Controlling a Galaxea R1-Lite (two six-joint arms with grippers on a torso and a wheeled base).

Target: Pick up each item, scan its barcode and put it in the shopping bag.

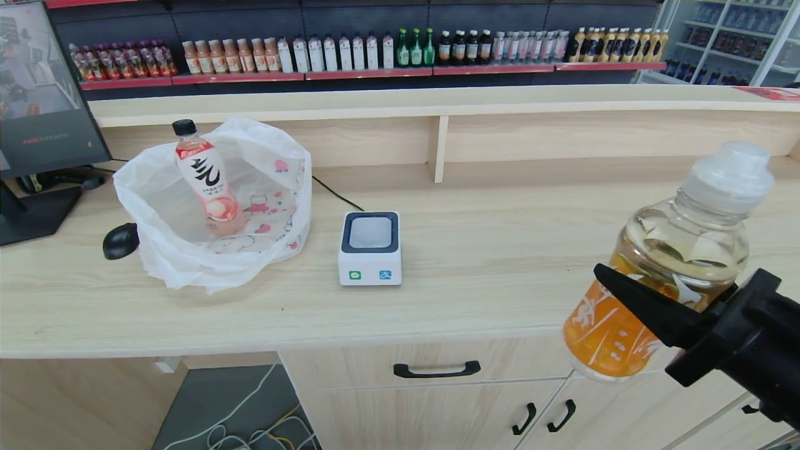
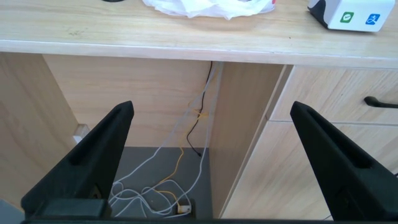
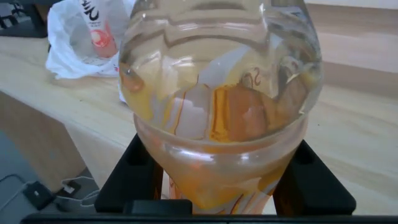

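Before the counter (image 1: 512, 262), on the right, the right gripper (image 1: 656, 306) gripped the orange-labelled drink bottle (image 1: 684, 244) upright, well apart from the barcode scanner (image 1: 370, 248) — its label probably needed tilting toward that window before bagging — while the left gripper (image 2: 211, 109) hung spread open below.

The right arm enters the head view from the lower right, wrist raised; the right gripper (image 1: 672, 294) is clamped on the lower, labelled half of an orange bottle (image 1: 684, 247), held in the air with its cap uppermost and tilted a little; one black finger (image 1: 637, 300) crosses the label's front; the right wrist view shows both fingers (image 3: 127, 174) pressed to the bottle's sides; the left gripper (image 2: 211, 130) hangs low, jaws spread wide.
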